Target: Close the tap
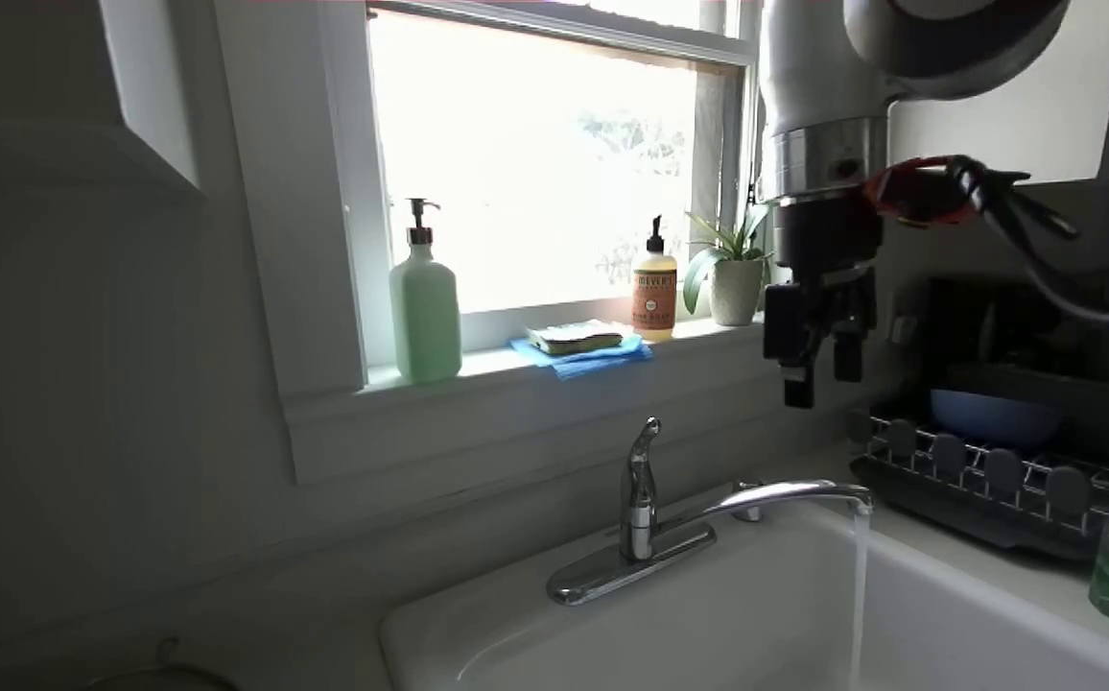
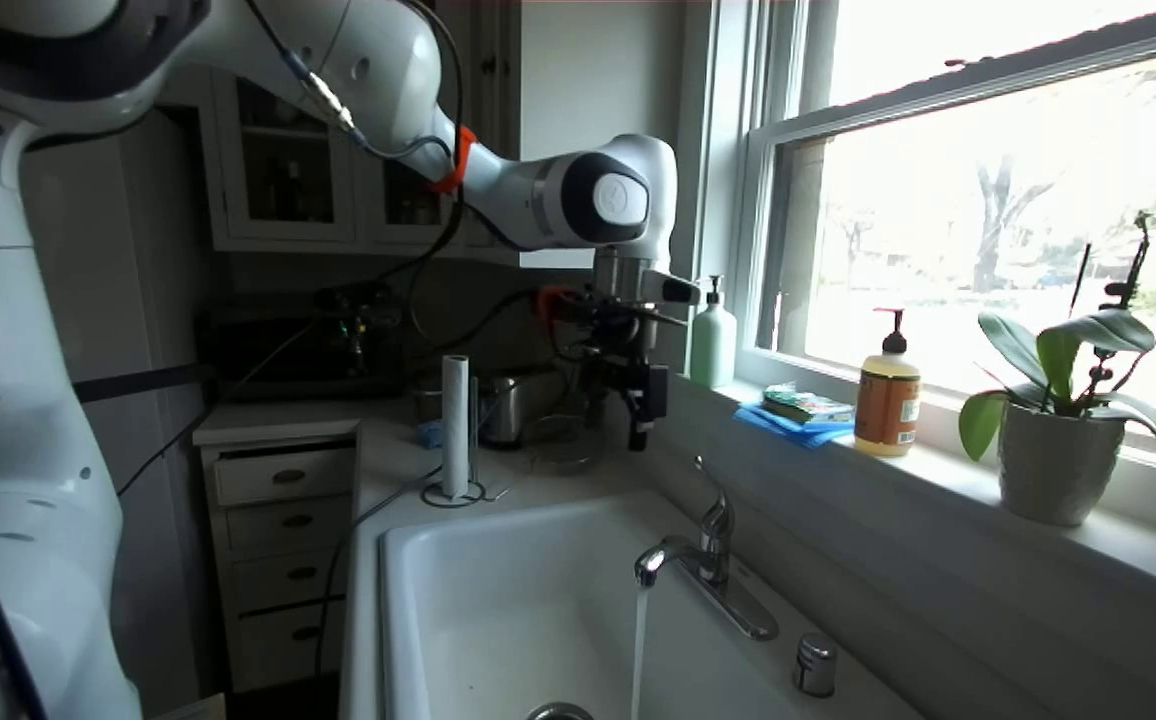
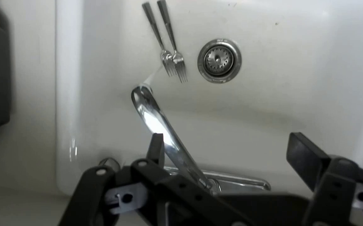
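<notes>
Window (image 2: 988, 220) stands right of the smooth white sink (image 2: 508, 600) in an exterior view; my pincer (image 3: 229, 150) gapes wide above the curved chrome tap (image 2: 714, 562), water (image 2: 638, 650) running.

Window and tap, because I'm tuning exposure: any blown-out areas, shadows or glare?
In both exterior views, the window is largely washed out; in an exterior view, the wall beside it looks dark; in the wrist view, white glare streaks the tap.

The white arm (image 2: 378, 90) was stretched way out and bent at the wrist (image 2: 628, 195), the end effector (image 3: 230, 150) just kinda hanging there, pointed pretty much straight down, two black fingers (image 3: 305, 160) spread nice and wide.
</notes>
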{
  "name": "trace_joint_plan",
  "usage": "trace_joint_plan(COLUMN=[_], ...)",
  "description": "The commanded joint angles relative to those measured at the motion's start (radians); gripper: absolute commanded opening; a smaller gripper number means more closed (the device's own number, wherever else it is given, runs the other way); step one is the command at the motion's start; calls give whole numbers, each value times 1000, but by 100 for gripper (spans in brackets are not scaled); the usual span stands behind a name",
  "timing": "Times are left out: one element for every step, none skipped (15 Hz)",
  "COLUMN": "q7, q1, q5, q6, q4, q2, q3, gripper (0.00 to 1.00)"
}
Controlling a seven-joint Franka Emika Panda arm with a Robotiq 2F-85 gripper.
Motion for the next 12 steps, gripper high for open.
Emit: trace_joint_plan(q7=[-26,-34,-41,-51,-63,-75,-88,-99,-111,-120,-129,-136], q1=[11,12,12,14,15,17,19,22,25,27,31,33], q5=[-58,-64,-65,-67,-61,-56,-52,-45,-42,-39,-39,-38], q6=[105,139,184,219,261,295,329,362,391,417,435,454], q4=[99,113,135,148,161,176,188,196,212,223,238,249], q2=[111,135,168,191,215,241,264,284,307,326,345,361], q3=[-6,-8,-10,-11,-11,-11,-10,-8,-7,-6,-6,-6], gripper=[100,100,100,100,100,100,100,100,100,100,100,100])
